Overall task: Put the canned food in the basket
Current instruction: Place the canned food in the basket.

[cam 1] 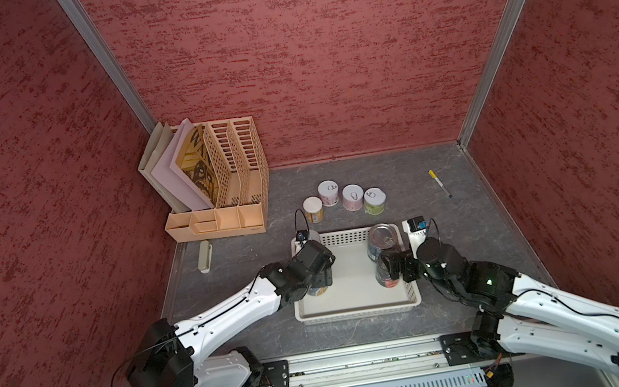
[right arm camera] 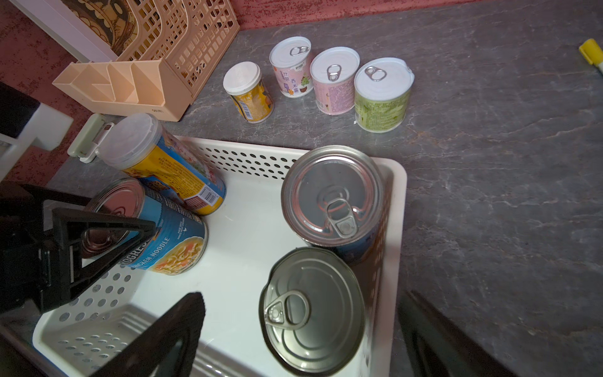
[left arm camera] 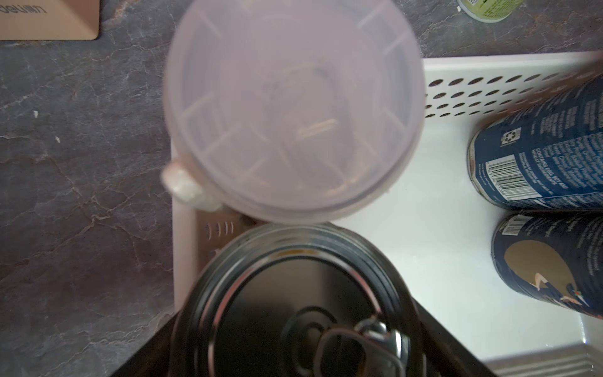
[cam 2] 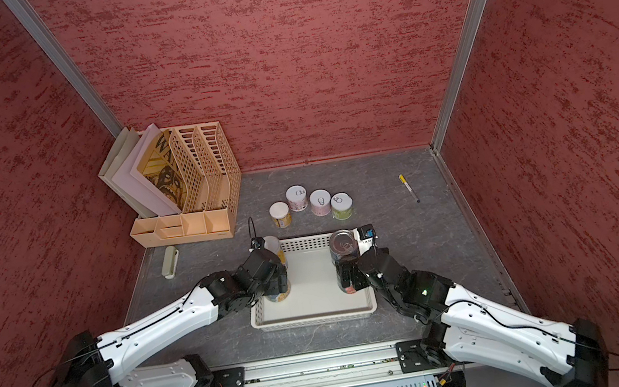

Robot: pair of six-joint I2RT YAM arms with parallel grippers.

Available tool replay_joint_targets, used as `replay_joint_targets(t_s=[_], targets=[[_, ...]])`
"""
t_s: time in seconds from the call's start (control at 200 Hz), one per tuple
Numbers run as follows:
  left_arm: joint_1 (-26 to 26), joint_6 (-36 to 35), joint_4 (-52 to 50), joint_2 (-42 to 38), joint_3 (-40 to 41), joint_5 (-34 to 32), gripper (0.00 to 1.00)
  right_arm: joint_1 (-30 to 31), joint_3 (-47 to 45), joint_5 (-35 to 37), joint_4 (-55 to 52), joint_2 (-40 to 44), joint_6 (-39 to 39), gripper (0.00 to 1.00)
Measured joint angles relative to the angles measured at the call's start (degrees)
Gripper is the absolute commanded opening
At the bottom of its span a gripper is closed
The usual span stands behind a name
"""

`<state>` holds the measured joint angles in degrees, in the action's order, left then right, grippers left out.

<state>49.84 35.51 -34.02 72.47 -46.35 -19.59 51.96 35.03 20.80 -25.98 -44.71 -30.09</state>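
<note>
**Four cans upright in the basket, four outside**

The left gripper (cam 1: 323,280) pinches the blue noodle can (right arm camera: 169,238), which stands top up with its long axis vertical, inside the basket (right arm camera: 399,196). A yellow can (right arm camera: 169,166) stands just beyond those jaws. The right gripper (right arm camera: 301,295) is spread wide above an upright silver-topped can (right arm camera: 313,310) without touching it. A second silver-topped can (right arm camera: 332,196) stands just beyond. Four small cans (right arm camera: 332,81) stand farther off on the table (right arm camera: 489,163).

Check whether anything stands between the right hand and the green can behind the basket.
Yes. A tall silver-topped can, upright in the basket's far right corner, stands between the open right hand and the green can.
</note>
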Motion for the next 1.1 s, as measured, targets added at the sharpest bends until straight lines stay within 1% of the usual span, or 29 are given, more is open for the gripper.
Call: replay_joint_targets(t_s=[0.07, 0.301, 0.646, 0.801, 0.947, 1.017, 1.102], targets=[[0.0, 0.1, 0.1, 0.2, 0.0, -0.2, 0.81, 0.0, 0.0, 0.0, 0.0, 0.0, 0.0, 0.99], [0.0, 0.7, 0.4, 1.6, -0.8, -1.2, 1.00, 0.0, 0.0, 0.0, 0.0, -0.5, 0.0, 0.98], [-0.1, 0.7, 0.6, 2.4, -2.2, -3.3, 1.00, 0.0, 0.0, 0.0, 0.0, -0.5, 0.0, 0.98], [0.4, -0.3, 0.2, -0.9, -3.0, -2.7, 1.00, 0.0, 0.0, 0.4, 0.2, 0.5, 0.0, 0.98], [1.0, -1.3, -1.3, -6.6, -9.7, -1.4, 1.00, 0.0, 2.4, 0.5, 0.6, -0.5, -0.4, 0.98], [0.5, -1.7, -1.2, -9.0, -14.1, -0.9, 1.00, -0.3, 6.8, 1.0, 0.2, -3.5, -0.4, 0.98], [-1.8, -1.9, -0.5, -11.8, -18.0, 0.7, 1.00, -1.5, 13.5, 1.7, 0.5, -7.7, -0.5, 0.98]])
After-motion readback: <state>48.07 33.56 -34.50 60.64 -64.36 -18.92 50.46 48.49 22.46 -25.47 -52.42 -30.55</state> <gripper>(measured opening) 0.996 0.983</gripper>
